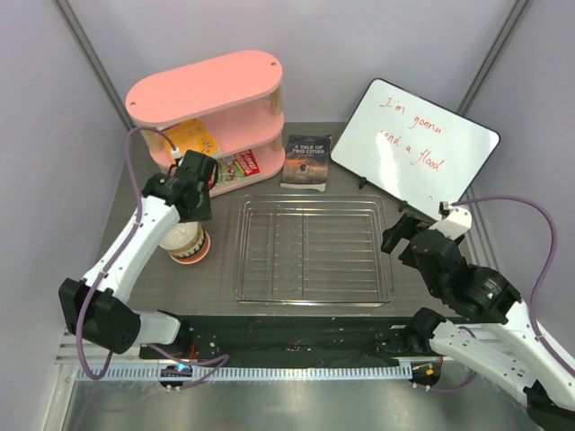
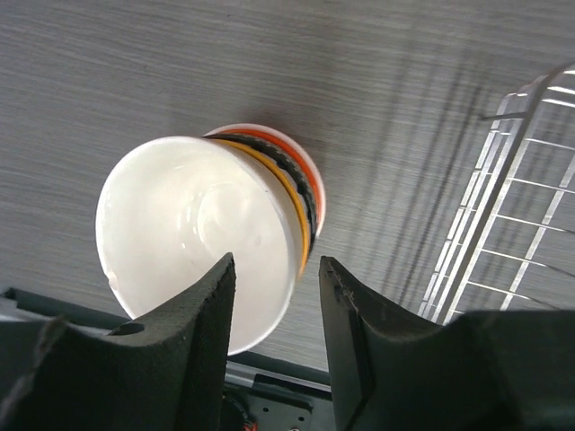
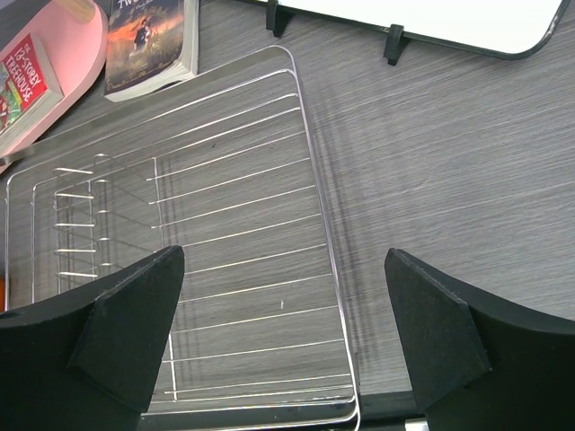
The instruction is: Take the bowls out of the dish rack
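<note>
Black matte fingers point(image 2: 180, 359) of the left tool point(image 2: 277, 269) stand part open above the white bowl point(image 2: 193, 224), pinching nothing that I can see; that bowl tops the stacked bowls point(image 1: 187, 241) on the grey-grained tabletop point(image 2: 269, 72) just left of the dish rack point(image 1: 314, 250), whose thin silver wires hold nothing. Glossy glazed rims, orange and dark, nest slightly askew, so a finger catching the top rim while lifting away could drag or topple the stack. Over the dish rack's right rim the right tool point(image 3: 283, 269) gapes wide, empty
</note>
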